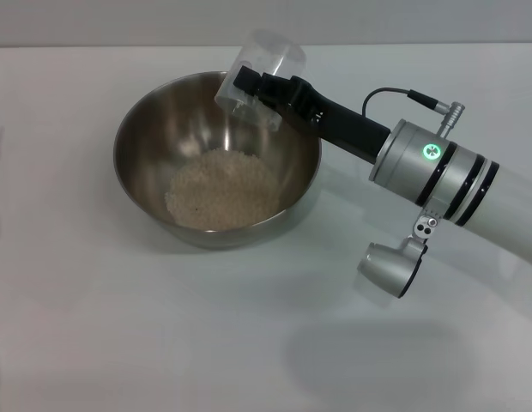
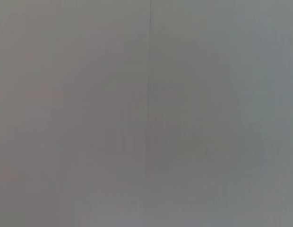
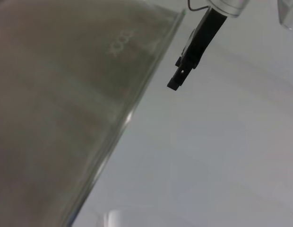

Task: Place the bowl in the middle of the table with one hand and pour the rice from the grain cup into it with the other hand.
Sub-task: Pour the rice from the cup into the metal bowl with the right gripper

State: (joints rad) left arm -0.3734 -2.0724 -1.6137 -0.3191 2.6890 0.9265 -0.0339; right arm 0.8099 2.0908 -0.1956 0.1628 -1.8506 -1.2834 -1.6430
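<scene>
The steel bowl (image 1: 136,120) stands on the white table (image 1: 120,326), a little back from its middle. A heap of pale rice (image 1: 223,190) lies in the bottom of the bowl. My right gripper (image 1: 249,86) is shut on the clear grain cup (image 1: 264,67). It holds the cup tipped over above the bowl's far right rim, and no rice shows inside. The right wrist view is largely filled by the bowl's steel wall. Farther off in that view hangs the left gripper (image 3: 178,78), black and away from the bowl. The left wrist view shows only a plain grey surface.
The right arm's silver wrist (image 1: 438,172) and its camera housing (image 1: 390,268) reach over the table to the right of the bowl. White tabletop lies in front of the bowl and to its left.
</scene>
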